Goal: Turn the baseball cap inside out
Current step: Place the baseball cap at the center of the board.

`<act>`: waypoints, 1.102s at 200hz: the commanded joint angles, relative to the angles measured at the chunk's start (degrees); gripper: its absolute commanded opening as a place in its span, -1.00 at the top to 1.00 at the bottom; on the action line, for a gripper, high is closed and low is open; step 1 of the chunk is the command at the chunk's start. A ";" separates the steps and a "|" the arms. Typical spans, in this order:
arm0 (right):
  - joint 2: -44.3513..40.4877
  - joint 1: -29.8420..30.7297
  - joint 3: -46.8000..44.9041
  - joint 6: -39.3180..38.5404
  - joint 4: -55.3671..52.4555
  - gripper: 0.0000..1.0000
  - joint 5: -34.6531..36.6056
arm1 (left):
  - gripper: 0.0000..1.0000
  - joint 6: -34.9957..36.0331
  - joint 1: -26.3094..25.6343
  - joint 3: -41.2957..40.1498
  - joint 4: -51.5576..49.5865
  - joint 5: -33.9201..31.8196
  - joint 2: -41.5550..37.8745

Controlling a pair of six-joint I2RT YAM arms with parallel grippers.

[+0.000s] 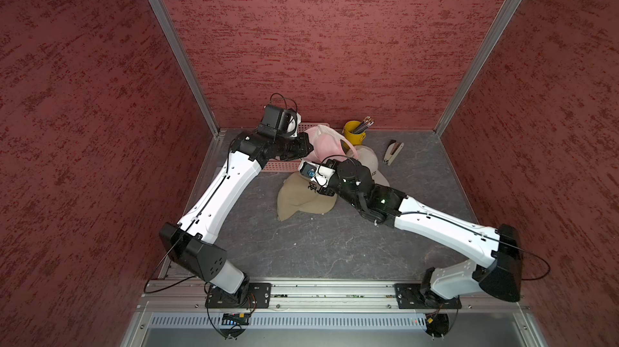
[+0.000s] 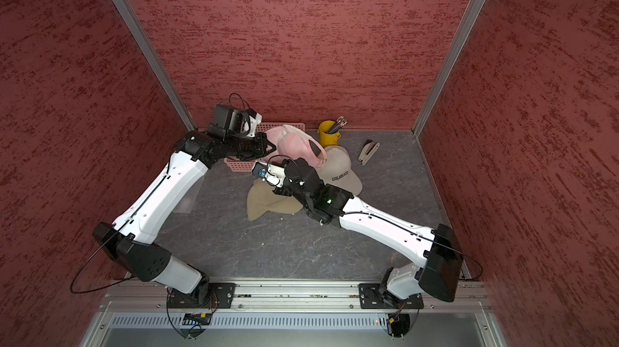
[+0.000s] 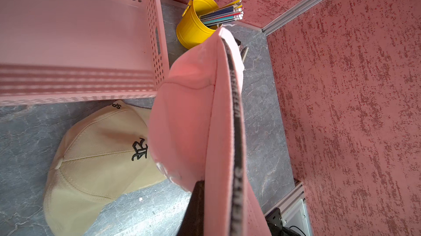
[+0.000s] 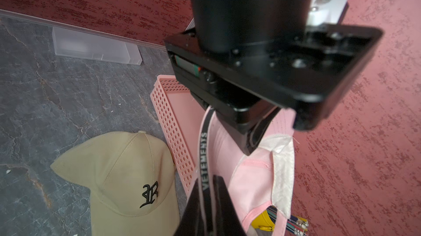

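The pink baseball cap hangs in the air over the near edge of a pink basket, held from two sides. My left gripper is shut on the cap's rim; one dark finger shows against the pink cloth. My right gripper is shut on the black lettered sweatband at the rim, just below the left gripper. The cap's pale inside with white lining faces the right wrist view. In both top views the right fingers are hidden under the wrist.
A tan cap with a black letter lies on the grey table below. A cream cap lies behind the right wrist. The pink basket, a yellow pencil cup, a stapler and a clear box stand nearby.
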 commanded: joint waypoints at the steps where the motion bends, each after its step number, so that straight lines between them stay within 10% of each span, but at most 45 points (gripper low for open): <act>1: -0.96 -2.49 3.19 11.01 -3.09 1.00 0.87 | 0.75 -0.02 -0.40 -0.95 6.60 1.99 -2.31; 25: -3.92 -6.11 2.83 20.51 -6.08 1.00 -2.12 | 0.05 0.61 -0.32 -1.19 7.84 1.24 -3.37; 44: -6.76 -9.66 1.86 28.16 -7.60 1.00 -5.50 | -0.99 0.92 0.03 -2.01 9.97 1.76 -4.74; 103: -18.22 -18.17 -4.44 46.61 -0.36 1.00 -7.31 | -0.99 3.38 2.54 -2.27 8.80 -3.10 -8.93; 144: -27.61 -24.06 -13.69 59.18 8.97 1.00 4.95 | -0.99 9.92 3.21 -4.99 5.52 -14.35 -10.14; 220: -28.78 -26.45 -40.44 42.43 63.53 1.00 28.17 | -0.99 8.54 2.09 -12.46 13.04 -10.52 -8.78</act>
